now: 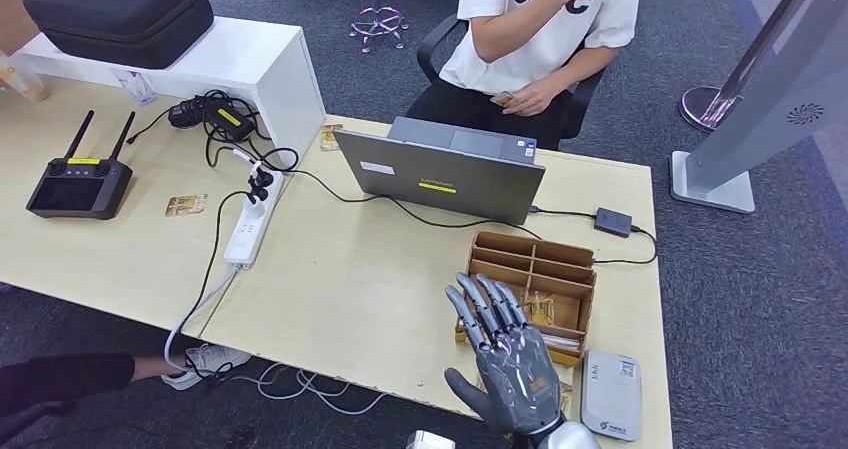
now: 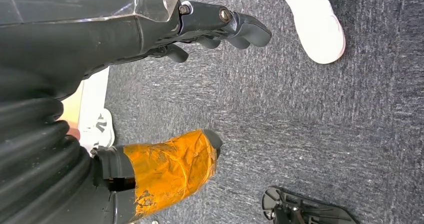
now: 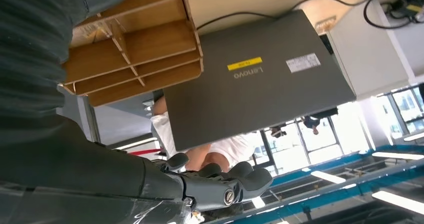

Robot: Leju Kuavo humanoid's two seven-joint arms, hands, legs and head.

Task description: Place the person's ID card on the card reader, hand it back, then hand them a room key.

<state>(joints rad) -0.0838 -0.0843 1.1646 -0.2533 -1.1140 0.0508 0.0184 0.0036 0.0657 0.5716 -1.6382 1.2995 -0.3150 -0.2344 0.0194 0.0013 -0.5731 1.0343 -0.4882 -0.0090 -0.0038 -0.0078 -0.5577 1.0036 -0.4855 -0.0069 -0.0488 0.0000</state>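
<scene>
Grey carpet [image 1: 760, 299] is seen around a light wooden desk [image 1: 350, 289], behind which a seated person [image 1: 535, 29] holds a small card [image 1: 501, 98] at the lap. An open grey laptop [image 1: 440, 174] is set mid-desk. Just beside it, a compartmented wooden card box [image 1: 540, 269] is partly covered by the right hand [image 1: 510, 359], fingers spread and holding nothing. A white card reader [image 1: 611, 394] lies close by. The left hand [image 2: 220, 27] hangs over carpet, fingers extended, nothing held.
</scene>
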